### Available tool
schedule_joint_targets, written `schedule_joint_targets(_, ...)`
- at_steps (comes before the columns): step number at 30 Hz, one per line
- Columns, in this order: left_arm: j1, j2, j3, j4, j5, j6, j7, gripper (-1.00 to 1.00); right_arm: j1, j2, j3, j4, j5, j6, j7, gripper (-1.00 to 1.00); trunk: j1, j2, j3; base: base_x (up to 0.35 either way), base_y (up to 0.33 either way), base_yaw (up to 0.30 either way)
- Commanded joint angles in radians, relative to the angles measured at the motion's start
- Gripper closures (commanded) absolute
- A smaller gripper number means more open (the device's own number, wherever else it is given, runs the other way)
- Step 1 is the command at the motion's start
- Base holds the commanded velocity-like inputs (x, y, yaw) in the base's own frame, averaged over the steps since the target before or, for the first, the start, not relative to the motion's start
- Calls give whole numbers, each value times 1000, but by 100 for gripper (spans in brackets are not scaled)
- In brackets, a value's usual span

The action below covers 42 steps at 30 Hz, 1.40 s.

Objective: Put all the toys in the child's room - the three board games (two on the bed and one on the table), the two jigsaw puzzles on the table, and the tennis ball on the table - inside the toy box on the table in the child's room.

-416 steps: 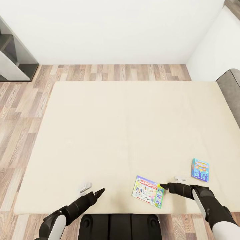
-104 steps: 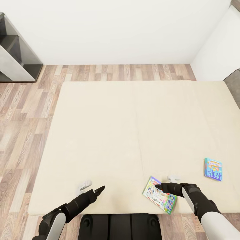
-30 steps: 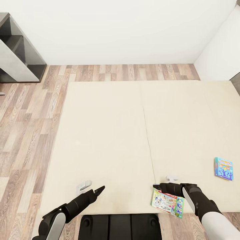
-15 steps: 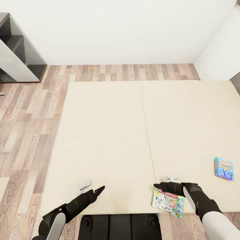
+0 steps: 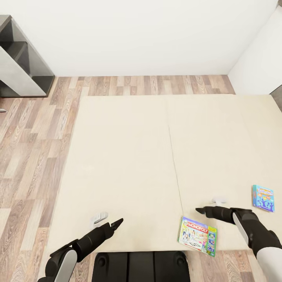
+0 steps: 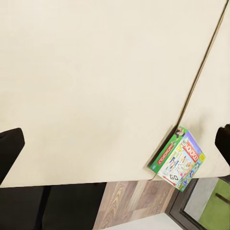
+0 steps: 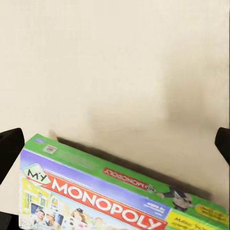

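The white, green-edged Monopoly board game lies flat at the front edge of the beige bed, one corner overhanging the floor. It also appears in the left wrist view and close up in the right wrist view. My right gripper hovers just beyond and to the right of the box, open and holding nothing. A smaller blue board game lies on the mattress further right. My left gripper is open over the bed's front edge, well left of the Monopoly box.
Wood floor runs along the bed's left and far sides. A dark grey and white shelf unit stands at the back left. White walls close the back and right. My black base sits against the bed's front.
My right gripper has pulled away to the right off the Monopoly box, which has settled flat at the bed's front edge. The left arm has held still.
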Motion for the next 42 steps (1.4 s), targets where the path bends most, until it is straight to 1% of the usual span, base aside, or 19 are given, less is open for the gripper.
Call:
schedule_joint_targets(1,0,-1,2,-1,3,6,-1,-100,0,-21,-14,-12,-13,28,8,-100,1,-1,-1,0,0,0)
schedule_joint_targets(2,0,-1,2,-1,3,6,-1,-100,0,-21,-14,-12,-13,28,8,-100,1,-1,-1,0,0,0)
schedule_joint_targets(3,0,-1,2,-1,3,6,-1,-100,1,-41,-26,-21,-25,49,15,-100,1,-1,-1,0,0,0)
schedule_joint_targets(4,0,-1,2,-1,3,6,-1,-100,1,-41,-26,-21,-25,49,15,-100,1,-1,-1,0,0,0)
schedule_joint_targets(5,0,-1,2,-1,3,6,-1,-100,2,-60,-38,-28,-36,71,24,-100,1,-1,-1,0,0,0)
schedule_joint_targets(6,0,-1,2,-1,3,6,-1,-100,2,-60,-38,-28,-36,71,24,-100,1,-1,-1,0,0,0)
schedule_joint_targets(8,0,-1,2,-1,3,6,-1,-100,4,-97,-56,-38,-52,107,50,-100,1,-1,-1,0,0,0)
schedule_joint_targets(9,0,-1,2,-1,3,6,-1,-100,4,-97,-56,-38,-52,107,50,-100,1,-1,-1,0,0,0)
schedule_joint_targets(11,0,-1,2,-1,3,6,-1,-100,6,-130,-68,-44,-62,130,78,-100,1,-1,-1,0,0,0)
schedule_joint_targets(12,0,-1,2,-1,3,6,-1,-100,6,-130,-68,-44,-62,130,78,-100,1,-1,-1,0,0,0)
schedule_joint_targets(13,0,-1,2,-1,3,6,-1,-100,7,-145,-72,-46,-65,139,89,-100,1,-1,-1,0,0,0)
schedule_joint_targets(14,0,-1,2,-1,3,6,-1,-100,7,-145,-72,-46,-65,139,89,-100,1,-1,-1,0,0,0)
schedule_joint_targets(15,0,-1,2,-1,3,6,-1,-100,8,-158,-75,-46,-68,146,99,-100,1,-1,-1,0,0,0)
schedule_joint_targets(16,0,-1,2,-1,3,6,-1,-100,8,-158,-75,-46,-68,146,99,-100,1,-1,-1,0,0,0)
schedule_joint_targets(18,0,-1,2,-1,3,6,-1,-100,11,-180,-80,-45,-72,156,112,-100,1,-1,-1,0,0,0)
schedule_joint_targets(23,0,-1,2,-1,3,6,-1,-100,25,-201,-84,-41,-75,166,125,-100,1,-1,-1,0,0,0)
schedule_joint_targets(33,0,-1,1,-1,3,6,-1,-100,78,-216,-87,-38,-76,179,143,-100,1,-1,-1,0,0,0)
schedule_joint_targets(38,0,-1,-1,-3,4,6,-3,-100,132,-220,-85,-44,-75,201,196,-100,1,-1,-1,0,0,0)
schedule_joint_targets(42,0,-1,-3,-10,5,7,-9,-100,148,-221,-84,-45,-74,229,226,-100,1,-1,-1,0,0,0)
